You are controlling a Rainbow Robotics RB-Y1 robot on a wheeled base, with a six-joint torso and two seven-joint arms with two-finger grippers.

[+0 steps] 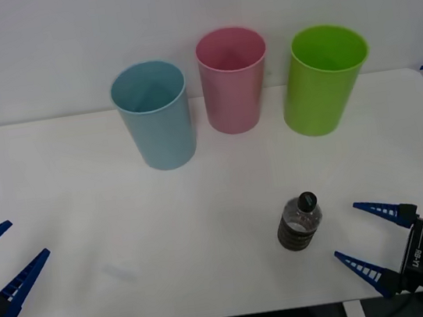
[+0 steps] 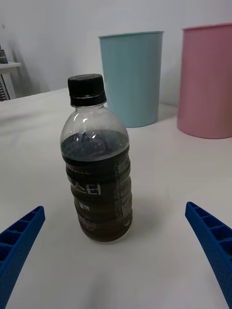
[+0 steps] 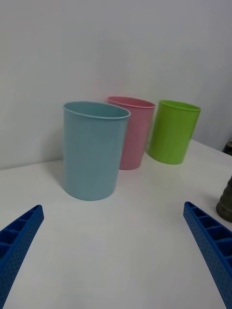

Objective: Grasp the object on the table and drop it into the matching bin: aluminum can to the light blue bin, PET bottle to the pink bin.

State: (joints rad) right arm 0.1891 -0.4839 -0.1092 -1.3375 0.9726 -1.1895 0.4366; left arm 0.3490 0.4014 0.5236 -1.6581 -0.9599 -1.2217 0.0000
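From the front, the PET bottle (image 1: pixel 299 223) stands upright on the white worktop (image 1: pixel 81 185), near its front edge. The right end effector (image 1: pixel 368 236) sits just beside it, fingers spread apart. The left end effector (image 1: pixel 1 263) hangs at the front left, also spread. Behind stand the light blue bin (image 1: pixel 154 117), pink bin (image 1: pixel 234 80) and lime green bin (image 1: pixel 323 80).

The right wrist view shows the bottle (image 2: pixel 96 164) ahead of both blue fingers (image 2: pixel 212 239), untouched.

The left wrist view shows the three bins beyond its separated fingers (image 3: pixel 208 241).
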